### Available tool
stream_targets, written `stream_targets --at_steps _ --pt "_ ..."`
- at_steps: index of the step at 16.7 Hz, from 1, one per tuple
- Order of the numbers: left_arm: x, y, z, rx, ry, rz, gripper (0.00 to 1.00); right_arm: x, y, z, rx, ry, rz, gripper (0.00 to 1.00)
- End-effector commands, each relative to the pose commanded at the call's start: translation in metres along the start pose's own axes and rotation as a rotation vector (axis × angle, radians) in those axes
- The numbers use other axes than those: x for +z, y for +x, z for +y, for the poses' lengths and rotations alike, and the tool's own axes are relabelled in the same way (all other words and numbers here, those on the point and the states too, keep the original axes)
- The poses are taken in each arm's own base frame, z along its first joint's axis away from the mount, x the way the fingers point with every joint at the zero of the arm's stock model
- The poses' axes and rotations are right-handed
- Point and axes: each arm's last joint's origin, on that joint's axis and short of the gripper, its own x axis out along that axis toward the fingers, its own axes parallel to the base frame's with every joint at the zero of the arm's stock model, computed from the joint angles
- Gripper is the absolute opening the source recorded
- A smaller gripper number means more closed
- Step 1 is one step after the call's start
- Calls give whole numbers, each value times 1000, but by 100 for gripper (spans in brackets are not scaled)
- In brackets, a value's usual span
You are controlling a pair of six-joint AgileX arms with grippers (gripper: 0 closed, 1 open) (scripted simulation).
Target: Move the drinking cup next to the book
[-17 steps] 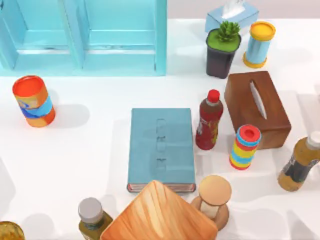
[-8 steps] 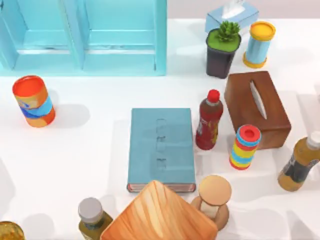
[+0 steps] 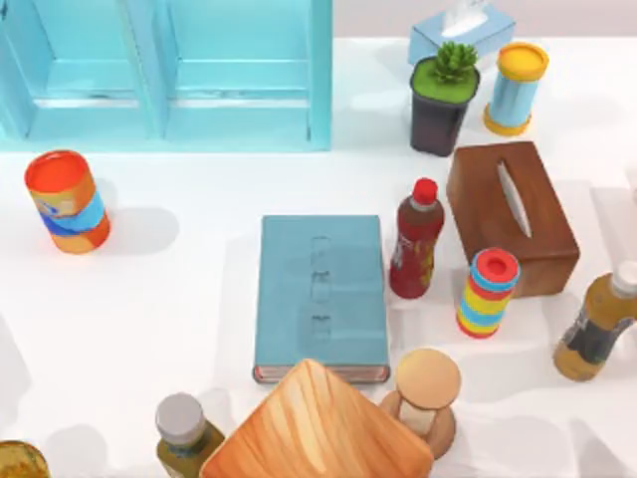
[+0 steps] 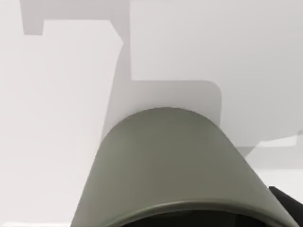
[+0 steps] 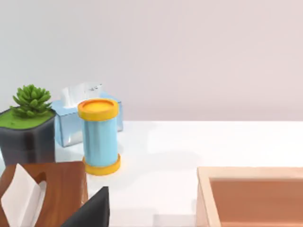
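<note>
One light, stiff, smooth-sided drinking cup (image 4: 175, 165) close under the left wrist, best taken across its rounded sides; claw state impossible to tell

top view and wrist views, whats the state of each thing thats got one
book: closed, lying flat on the table
drinking cup: close under the left wrist camera, over white table
red-capped bottle: upright, capped
brown wooden tissue box: tissue showing at the slot
blue tissue box: tissue sticking out
orange can: standing upright
rainbow-striped container: upright, lid on
</note>
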Motion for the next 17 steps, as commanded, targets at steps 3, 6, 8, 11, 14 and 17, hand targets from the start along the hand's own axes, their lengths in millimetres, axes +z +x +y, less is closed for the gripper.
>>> stream_targets --at_steps 3,6,8,11,14,17 --pt "0 0 0 0 0 0 0 0 0 0 0 0 0 100" --pt "0 0 0 1 2 1 0 0 0 0 0 0 0 100" --pt "-1 -6 1 8 2 6 0 0 0 0 0 0 0 100" --pt "-1 -25 1 -5 3 -4 0 0 0 0 0 0 0 100" --pt "0 -47 0 -3 2 -3 0 0 0 0 0 0 0 100" --pt "0 -50 0 1 2 1 0 0 0 0 0 0 0 100"
